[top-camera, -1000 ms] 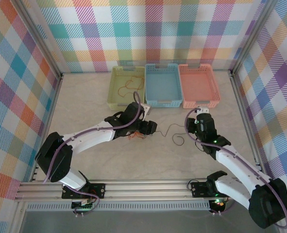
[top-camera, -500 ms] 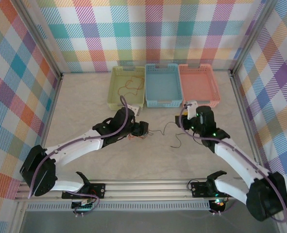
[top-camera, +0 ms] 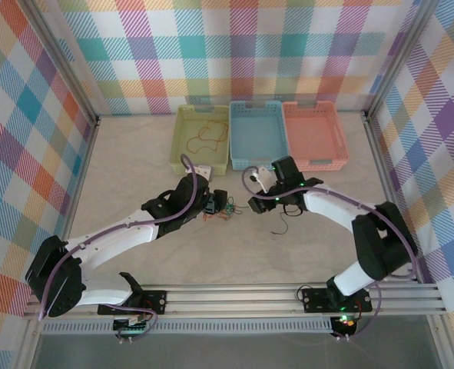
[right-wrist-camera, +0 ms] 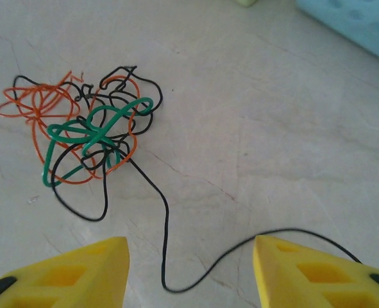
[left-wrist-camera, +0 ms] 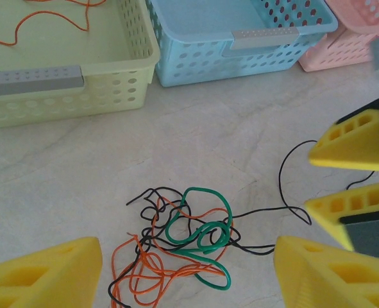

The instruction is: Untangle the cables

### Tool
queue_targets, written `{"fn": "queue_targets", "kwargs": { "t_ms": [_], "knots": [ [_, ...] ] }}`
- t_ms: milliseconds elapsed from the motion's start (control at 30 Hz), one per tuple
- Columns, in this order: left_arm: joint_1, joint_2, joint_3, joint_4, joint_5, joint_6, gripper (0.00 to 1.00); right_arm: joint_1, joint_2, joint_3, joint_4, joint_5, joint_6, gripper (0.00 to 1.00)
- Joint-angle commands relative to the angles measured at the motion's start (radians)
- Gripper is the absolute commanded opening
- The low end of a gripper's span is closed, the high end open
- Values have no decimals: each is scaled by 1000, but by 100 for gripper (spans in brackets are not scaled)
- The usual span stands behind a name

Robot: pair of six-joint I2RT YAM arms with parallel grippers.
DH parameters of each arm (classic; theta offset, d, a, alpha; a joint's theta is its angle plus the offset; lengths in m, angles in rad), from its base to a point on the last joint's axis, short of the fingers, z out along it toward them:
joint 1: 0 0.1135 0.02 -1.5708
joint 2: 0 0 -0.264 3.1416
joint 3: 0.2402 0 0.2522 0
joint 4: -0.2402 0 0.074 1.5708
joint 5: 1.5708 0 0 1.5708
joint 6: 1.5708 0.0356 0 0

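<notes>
The cables [top-camera: 220, 213] lie in one small knot of orange, green and black cords on the table. In the left wrist view the knot [left-wrist-camera: 183, 247] sits between my left gripper's [left-wrist-camera: 186, 276] wide-open yellow fingers, untouched. My left gripper [top-camera: 215, 204] stands just left of the knot. My right gripper [top-camera: 254, 206] hovers just right of it, open. A black cord's loose tail [right-wrist-camera: 167, 256] curves across the table between the right gripper's [right-wrist-camera: 192, 269] fingers, not pinched. One more orange cable [top-camera: 206, 134] lies in the yellow-green basket [top-camera: 182, 157].
Three baskets stand side by side at the back: yellow-green, blue [top-camera: 257, 163] and pink [top-camera: 313, 163]. The black tail trails toward [top-camera: 284, 227] on the right. Aluminium frame rails border the table on all sides.
My right arm has swung left from the table's right side up to the knot, and its jaws have widened. The left gripper has drawn back slightly to the left.
</notes>
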Motion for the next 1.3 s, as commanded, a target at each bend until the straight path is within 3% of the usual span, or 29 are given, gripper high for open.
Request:
{"fn": "queue_targets", "kwargs": {
  "t_ms": [0,167,267,467,600,800,1000,1167,1267],
  "knots": [
    [-8,-13,-5,12,-18,-11,71,31,56,56,-75,84,-61,56],
    [-8,-16,-2,5,-19,-7,71,58,135,120,-143,118,-62,54],
    [-9,-19,0,3,-22,-6,71,61,161,144,-161,141,-53,47],
    [-8,-15,-1,3,-21,-4,71,64,151,138,-159,143,-49,20],
    [-8,-10,3,2,-1,-1,71,64,65,49,-61,146,-67,1],
    [-9,-10,3,14,60,20,73,64,-97,-101,162,132,-71,0],
    [-9,9,5,31,115,31,75,63,-219,-296,525,-55,-33,0],
    [-9,26,20,28,171,64,75,63,-269,-358,632,-99,11,0],
    [-10,36,87,-79,174,141,75,64,-293,-365,635,-119,35,0]
  ]
}}
